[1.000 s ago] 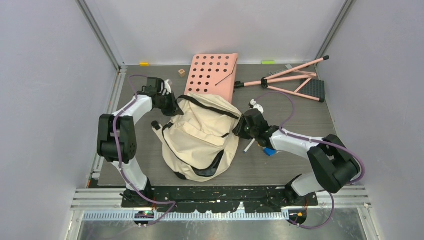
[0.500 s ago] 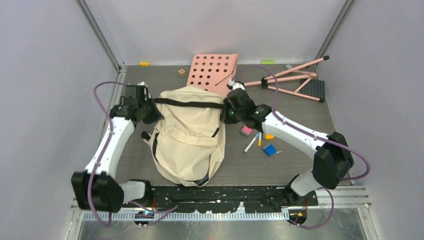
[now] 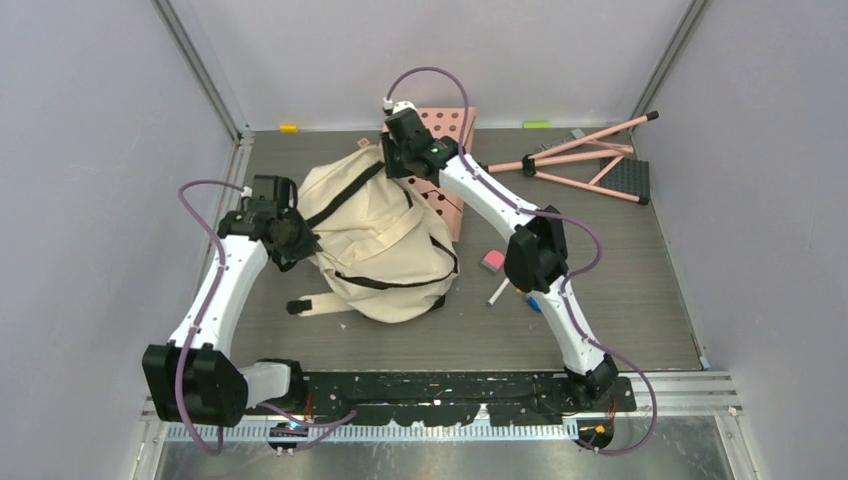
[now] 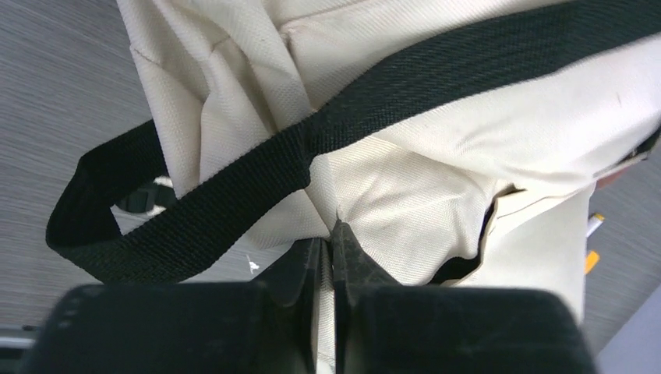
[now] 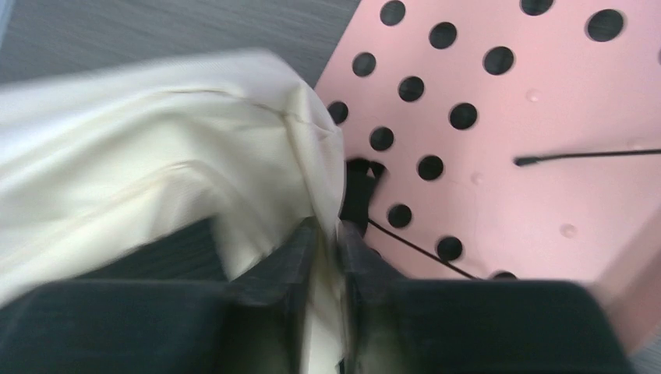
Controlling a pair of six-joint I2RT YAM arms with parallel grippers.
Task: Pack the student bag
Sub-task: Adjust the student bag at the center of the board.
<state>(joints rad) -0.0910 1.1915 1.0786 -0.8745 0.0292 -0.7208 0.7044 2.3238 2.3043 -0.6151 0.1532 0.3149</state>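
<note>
The bag (image 3: 385, 245) lies slumped on the desk (image 3: 620, 280) in the centre of the top view, its upper end lapping onto the pink board (image 5: 514, 218). Both pincers are closed on its cream fabric. The left pincer (image 3: 293, 238) pinches a fold at the bag's left edge, just under a black strap. The right pincer (image 3: 393, 163) pinches the upper edge, right beside the board's holes.

The step in hand looks like shifting and spreading the bag so its mouth can be got at. To do it well, the two grips should draw apart evenly, enough to take up the slack in the cloth without tearing a thin pinch loose. The right pincer should lift the fabric off the board rather than drag the board along. A block (image 3: 491, 262) and a pen (image 3: 497, 294) lie just to the bag's right, so any swing that way should be gentle.

The bag's long axis runs from top centre of the frame down toward bottom centre, leaning a little right. A buckled strap trails out at lower left. Which end carries the opening I cannot tell; no zipper mouth shows.
</note>
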